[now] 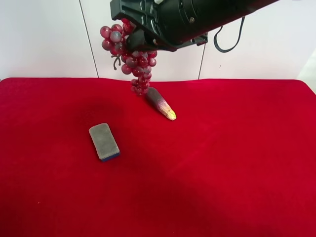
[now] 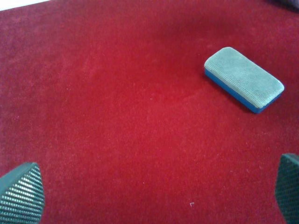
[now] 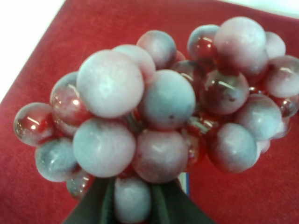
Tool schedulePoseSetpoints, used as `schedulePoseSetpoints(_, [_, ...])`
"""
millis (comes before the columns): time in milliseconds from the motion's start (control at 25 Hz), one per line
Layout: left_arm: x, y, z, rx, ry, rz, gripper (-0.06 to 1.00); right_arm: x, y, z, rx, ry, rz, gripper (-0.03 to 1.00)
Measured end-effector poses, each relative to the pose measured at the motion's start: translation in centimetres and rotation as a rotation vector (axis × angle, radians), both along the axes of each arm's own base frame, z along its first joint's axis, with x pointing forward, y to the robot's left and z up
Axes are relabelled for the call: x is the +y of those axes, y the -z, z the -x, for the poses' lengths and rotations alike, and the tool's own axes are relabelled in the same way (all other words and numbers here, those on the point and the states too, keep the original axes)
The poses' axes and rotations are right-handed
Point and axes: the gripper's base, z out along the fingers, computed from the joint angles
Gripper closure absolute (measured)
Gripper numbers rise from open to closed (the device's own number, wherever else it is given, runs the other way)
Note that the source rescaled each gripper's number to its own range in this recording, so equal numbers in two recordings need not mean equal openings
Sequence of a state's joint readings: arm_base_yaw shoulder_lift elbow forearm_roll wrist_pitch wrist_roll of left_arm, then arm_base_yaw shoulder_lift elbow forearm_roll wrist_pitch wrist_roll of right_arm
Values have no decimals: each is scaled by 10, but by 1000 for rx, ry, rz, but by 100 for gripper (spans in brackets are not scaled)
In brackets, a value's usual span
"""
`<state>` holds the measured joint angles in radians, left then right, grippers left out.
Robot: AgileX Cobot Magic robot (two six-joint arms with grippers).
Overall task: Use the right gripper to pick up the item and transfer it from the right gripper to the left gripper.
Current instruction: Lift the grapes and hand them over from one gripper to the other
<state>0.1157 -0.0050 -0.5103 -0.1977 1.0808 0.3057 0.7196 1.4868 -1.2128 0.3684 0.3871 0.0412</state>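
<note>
The bunch of red and whitish-pink grapes (image 1: 132,55) hangs in the air above the far part of the red table, held by my right gripper (image 1: 142,38), the bulky black arm with the looping cable at the top of the exterior high view. In the right wrist view the grapes (image 3: 154,102) fill the frame and the gripper (image 3: 133,198) is shut on the bunch, with its dark fingers (image 3: 93,207) at either side. My left gripper (image 2: 154,191) is open and empty over the bare red cloth, its ribbed fingers (image 2: 21,193) wide apart. The left arm is out of the exterior high view.
A grey sponge with a blue underside (image 1: 104,141) lies left of the middle of the red cloth (image 1: 222,163); it also shows in the left wrist view (image 2: 243,78). A dark purple tapered yellow-tipped piece (image 1: 160,102) lies just below the hanging grapes. A white wall stands behind.
</note>
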Motion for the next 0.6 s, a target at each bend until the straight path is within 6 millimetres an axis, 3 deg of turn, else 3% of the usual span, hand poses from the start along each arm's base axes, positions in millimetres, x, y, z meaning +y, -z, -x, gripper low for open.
schedulePoseSetpoints(600, [0,0,0,0,0,0,-6,9,-8,4,-43,-94,-92,90])
